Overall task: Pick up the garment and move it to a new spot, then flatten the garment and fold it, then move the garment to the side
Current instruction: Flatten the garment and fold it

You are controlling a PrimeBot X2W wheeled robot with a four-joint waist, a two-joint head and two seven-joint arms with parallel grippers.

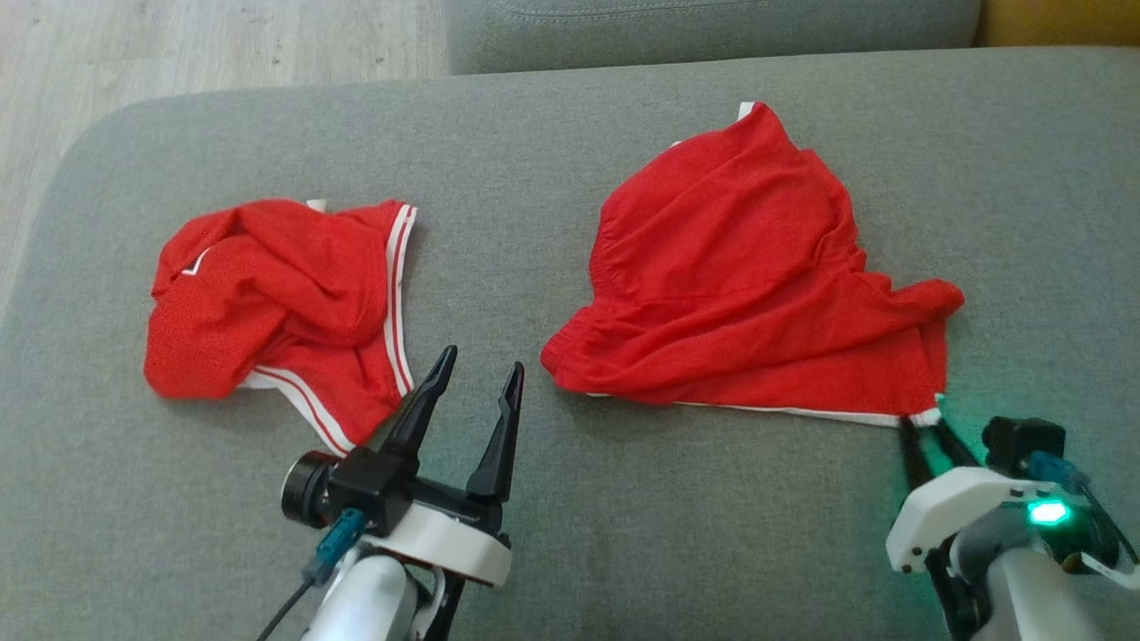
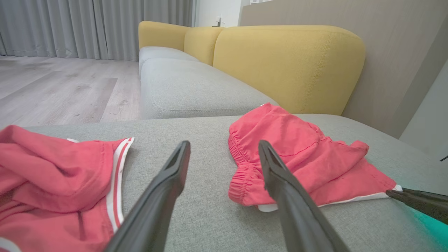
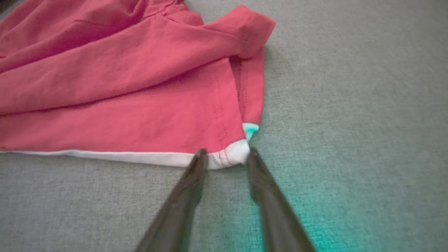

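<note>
Red fabric shorts with white hem [image 1: 739,267] lie toward the right edge of the grey woven sofa cushion [image 1: 570,133]. Right gripper [image 1: 924,432] straddles the hem corner [image 3: 227,159] for pickup; clamping cannot be confirmed. Left gripper [image 1: 481,369] waits, jaws apart.

no legible text, label, brand, number or sign on anything in view

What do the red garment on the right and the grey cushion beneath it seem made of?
Right red garment: thin, matte cloth, probably light synthetic or cotton; soft creases, gathered waistband, white hem trim. Grey cushion: coarse matte woven upholstery; flecked weave shows close up.
</note>
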